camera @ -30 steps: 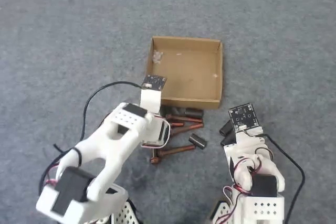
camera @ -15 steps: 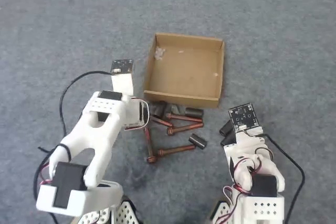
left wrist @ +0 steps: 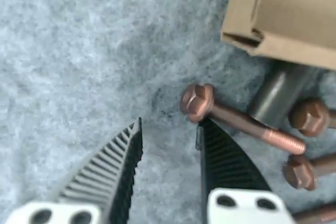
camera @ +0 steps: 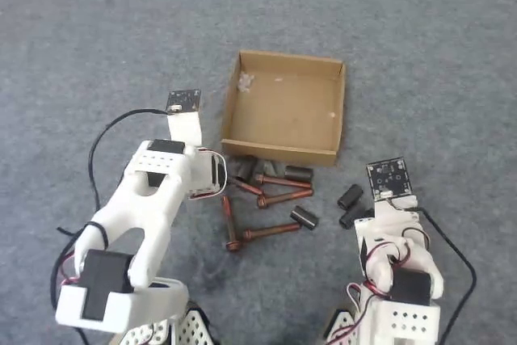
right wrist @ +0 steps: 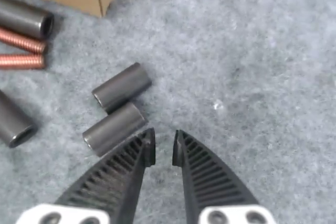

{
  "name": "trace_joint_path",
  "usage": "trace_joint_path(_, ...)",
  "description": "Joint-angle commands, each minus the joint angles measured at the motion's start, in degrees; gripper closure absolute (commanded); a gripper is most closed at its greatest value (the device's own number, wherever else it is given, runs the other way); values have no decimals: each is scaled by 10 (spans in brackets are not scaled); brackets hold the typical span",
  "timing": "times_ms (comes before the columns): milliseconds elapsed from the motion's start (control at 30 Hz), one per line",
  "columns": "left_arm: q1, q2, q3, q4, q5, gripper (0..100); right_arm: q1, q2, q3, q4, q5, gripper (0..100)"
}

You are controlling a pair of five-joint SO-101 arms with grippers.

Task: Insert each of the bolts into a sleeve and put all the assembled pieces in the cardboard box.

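Note:
The open cardboard box [camera: 284,107] lies mid-table. Several copper bolts [camera: 271,193] and dark sleeves [camera: 304,217] lie loose just in front of it. My left gripper [left wrist: 169,129] is open over bare carpet beside the box's near left corner [left wrist: 283,9]. One fingertip nearly touches the hex head of a bolt [left wrist: 236,120], and nothing is between the fingers. My right gripper [right wrist: 164,139] is open by a narrow gap and holds nothing. It hovers just beside two sleeves [right wrist: 113,128] [right wrist: 122,86] [camera: 350,196], which also lie beside the right arm.
The grey carpet [camera: 97,54] covers the table with free room left, right and behind the box. A sleeve [left wrist: 278,93] rests against the box's front wall. The left arm [camera: 157,191] stands left of the bolts. The right arm [camera: 393,240] stands right of them.
The left arm swung left off the pile; the box shifted slightly and one bolt rolled to a new angle. The right arm moved slightly right.

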Motion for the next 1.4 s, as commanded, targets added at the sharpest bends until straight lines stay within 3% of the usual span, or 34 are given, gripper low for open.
trace_joint_path(0, -4, -11, -26, -9, -5, 841, 10, -2, -57, -24, 5, 935)
trace_joint_path(233, -1, -87, 30, -31, -37, 840, -46, 42, -82, -48, -19, 936)
trace_joint_path(400, 0, -143, 74, -61, -35, 840, -48, 179, -113, -125, -70, 932)
trace_joint_path(633, 0, -120, 62, -59, -34, 840, -50, 386, -207, -190, -185, 928)
trace_joint_path(733, 0, -116, 60, -59, -34, 840, -70, 464, -218, -218, -211, 875)
trace_joint_path(833, 0, -116, 60, -59, -34, 840, -94, 523, -219, -250, -222, 831)
trace_joint_path(1367, 1, -115, 60, -59, -34, 840, -117, 664, -255, -286, -231, 854)
